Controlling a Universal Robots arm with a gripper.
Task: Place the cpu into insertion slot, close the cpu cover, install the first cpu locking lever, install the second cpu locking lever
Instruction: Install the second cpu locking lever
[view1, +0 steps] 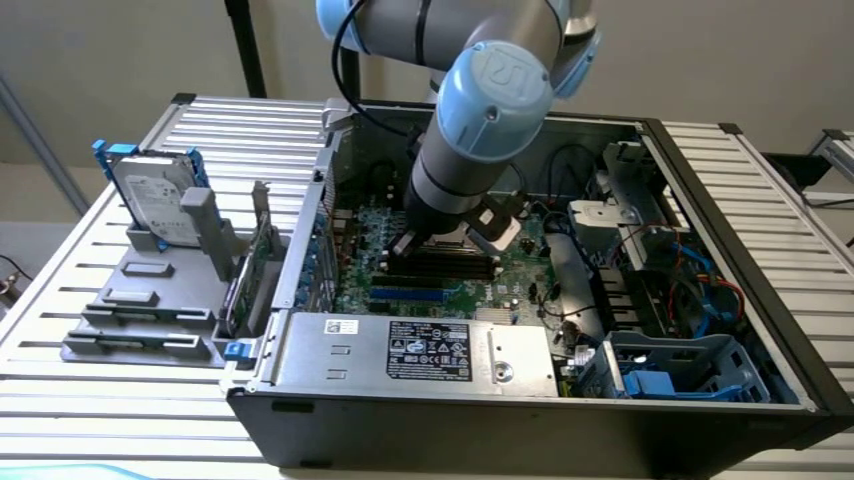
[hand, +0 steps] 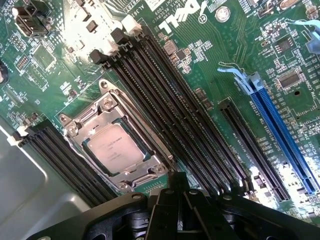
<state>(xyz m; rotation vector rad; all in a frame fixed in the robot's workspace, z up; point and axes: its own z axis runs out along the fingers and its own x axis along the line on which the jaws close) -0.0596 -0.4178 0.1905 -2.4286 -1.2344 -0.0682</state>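
1. Inside the open case (view1: 747, 300), the gripper (hand: 176, 186) hangs just above the board (hand: 210, 60), fingers (hand: 176, 181) pressed together and holding nothing.
2. Just beside the fingertips lies the slot (hand: 117, 145) — cpu (hand: 114, 148) seated, cover (hand: 95, 114) down over its edges.
3. Risk: a lever (hand: 145, 131) runs along the cover's side next to the memory slots (hand: 170, 105); fingers pushing off-line could slip onto them.
4. Risk: a tip landing on the cpu could press into the socket — only the cover frame shields it.

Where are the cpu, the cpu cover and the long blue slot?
cpu (hand: 116, 149), wrist view, middle of its grey top.
cpu cover (hand: 98, 109), wrist view, silver frame edge.
long blue slot (hand: 280, 135), wrist view, middle of its length.
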